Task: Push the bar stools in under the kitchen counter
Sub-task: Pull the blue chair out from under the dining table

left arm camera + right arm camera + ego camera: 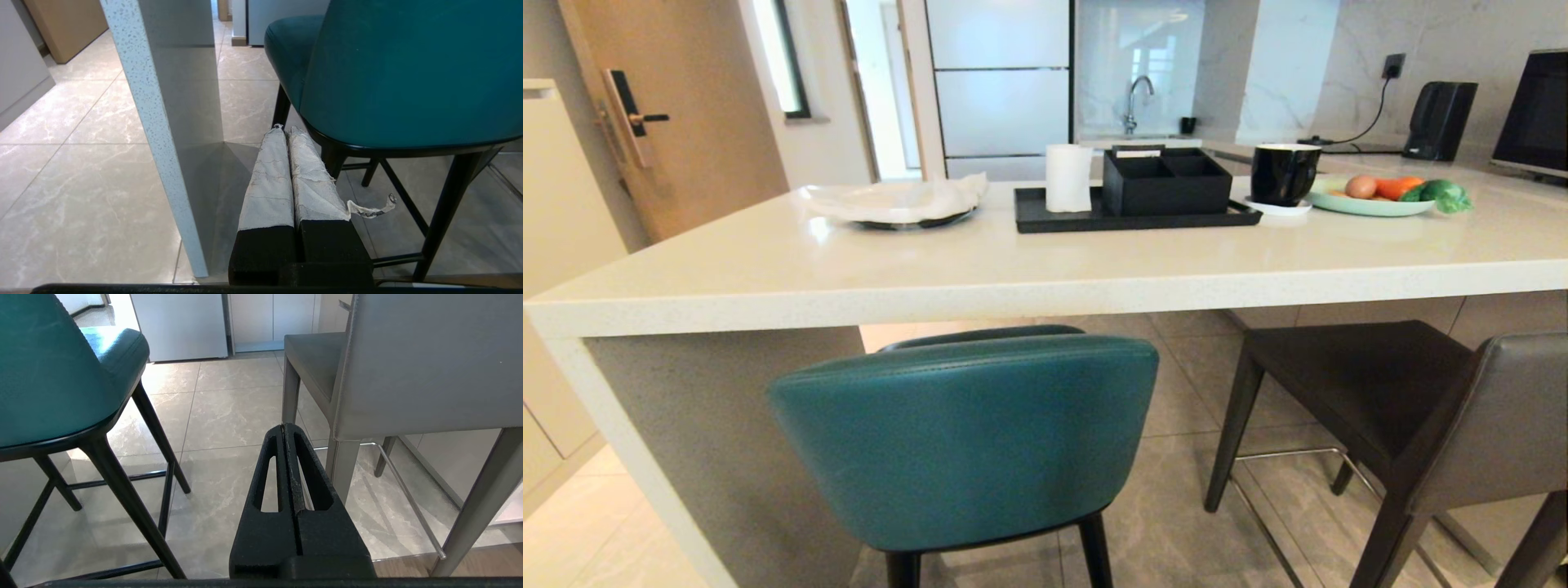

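Both my grippers, left and right, clenched, grasping nothing. 2 stools: teal near counter's corner, grey skewed. Push backs squarely.

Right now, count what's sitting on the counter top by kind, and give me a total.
Trays: 1, black tray
Boxes: 1, black divided box
Paper rolls: 1, white roll
Cups: 1, black cup
Plates: 3, cloth-covered plate, white saucer, green plate of vegetables
Total: at least 7
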Controlling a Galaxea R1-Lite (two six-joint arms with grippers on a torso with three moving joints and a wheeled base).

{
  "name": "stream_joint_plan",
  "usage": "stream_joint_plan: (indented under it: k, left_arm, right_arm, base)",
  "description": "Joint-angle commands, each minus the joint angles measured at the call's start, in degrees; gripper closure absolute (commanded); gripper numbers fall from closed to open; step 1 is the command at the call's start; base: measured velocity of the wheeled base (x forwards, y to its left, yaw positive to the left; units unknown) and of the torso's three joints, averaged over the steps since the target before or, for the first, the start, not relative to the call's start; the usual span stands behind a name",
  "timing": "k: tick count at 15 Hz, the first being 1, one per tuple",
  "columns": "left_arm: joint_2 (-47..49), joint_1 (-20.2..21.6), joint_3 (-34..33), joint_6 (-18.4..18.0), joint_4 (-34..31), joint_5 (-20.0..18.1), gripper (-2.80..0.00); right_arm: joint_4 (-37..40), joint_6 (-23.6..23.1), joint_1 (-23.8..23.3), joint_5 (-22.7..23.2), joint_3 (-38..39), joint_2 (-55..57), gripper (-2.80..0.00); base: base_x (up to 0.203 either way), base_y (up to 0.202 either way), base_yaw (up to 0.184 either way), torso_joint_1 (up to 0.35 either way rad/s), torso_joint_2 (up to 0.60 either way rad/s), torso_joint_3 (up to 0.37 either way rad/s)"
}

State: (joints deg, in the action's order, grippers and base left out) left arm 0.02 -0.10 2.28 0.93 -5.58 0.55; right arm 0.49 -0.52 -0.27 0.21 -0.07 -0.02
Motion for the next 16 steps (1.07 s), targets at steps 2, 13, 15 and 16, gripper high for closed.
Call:
stream_joint_plan:
  k: [2,13,15,16]
  left_arm:
    - [-0.1,0.1,0.3,-0.7,0.1,-0.1,0.00]
    - [55.8,-2.9,5.8,1.4,38.8,-3.1,0.00]
    - [68.5,-3.3,3.6,1.4,52.4,-4.5,0.00]
    - [74.4,-3.4,2.4,1.4,58.9,-5.6,0.00]
  right_arm:
    - [0.7,-1.0,-0.1,0.5,-1.0,0.3,0.00]
    - [-24.8,-1.6,1.9,9.9,-9.9,51.4,0.00]
    - [-35.5,-2.3,4.6,10.0,-8.7,62.5,0.00]
    - [-40.8,-2.4,6.0,9.8,-8.3,68.1,0.00]
  base:
    - [0.000,0.000,0.000,0.000,0.00,0.000]
    - [0.000,0.000,0.000,0.000,0.00,0.000]
    - [0.000,0.000,0.000,0.000,0.00,0.000]
    - [0.000,0.000,0.000,0.000,0.00,0.000]
